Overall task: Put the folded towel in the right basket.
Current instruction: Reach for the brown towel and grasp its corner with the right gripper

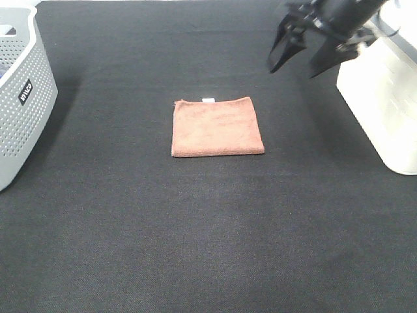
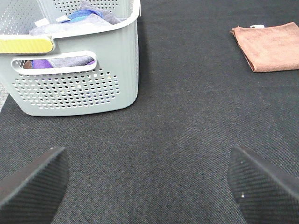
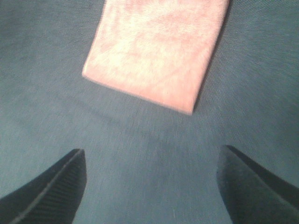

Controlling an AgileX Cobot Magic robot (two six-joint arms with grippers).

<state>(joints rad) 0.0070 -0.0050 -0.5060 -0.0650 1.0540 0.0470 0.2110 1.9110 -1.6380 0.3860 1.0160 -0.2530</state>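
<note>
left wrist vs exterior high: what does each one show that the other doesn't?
Only left wrist: the left end effector, open over the mat, and the blue and purple cloths inside the grey basket. Only exterior high: the white basket at the right edge and the right end effector, open, hanging near it. Both: the brown folded towel lying flat on the mat, untouched, and the grey basket.

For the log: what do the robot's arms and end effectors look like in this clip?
The right end effector is black, with two tapering, pointed fingers on a dark arm. Up close, it and the left end effector show wedge-shaped black fingers with a finely textured surface. A thin dark cable is visible beside the right arm.
</note>
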